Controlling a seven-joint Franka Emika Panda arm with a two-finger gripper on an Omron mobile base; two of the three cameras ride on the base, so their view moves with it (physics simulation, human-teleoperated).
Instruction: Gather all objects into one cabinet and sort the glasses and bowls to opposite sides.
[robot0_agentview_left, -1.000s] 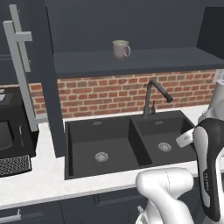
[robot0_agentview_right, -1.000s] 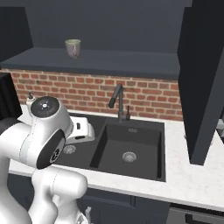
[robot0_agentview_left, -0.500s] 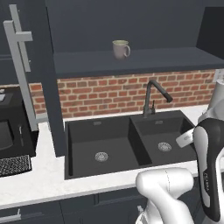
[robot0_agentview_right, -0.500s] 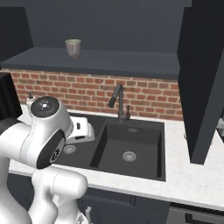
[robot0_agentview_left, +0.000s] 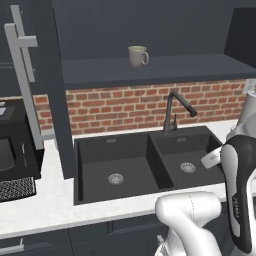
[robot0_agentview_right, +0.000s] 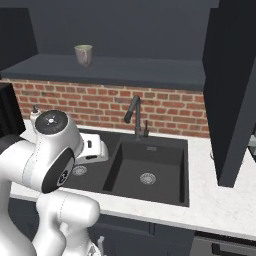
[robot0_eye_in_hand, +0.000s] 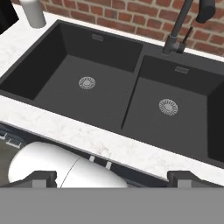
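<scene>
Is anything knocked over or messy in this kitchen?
No, nothing stands out. The mug stands upright on the cabinet shelf, both sink basins look clean and dry, and the tap is straight. The open gripper holds nothing.

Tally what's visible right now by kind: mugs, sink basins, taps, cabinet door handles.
Mugs: 1, the pale mug on the cabinet shelf
Sink basins: 2, the double sink
Taps: 1, the black tap
Door handles: several, the silver handles
Total: more than 5
</scene>
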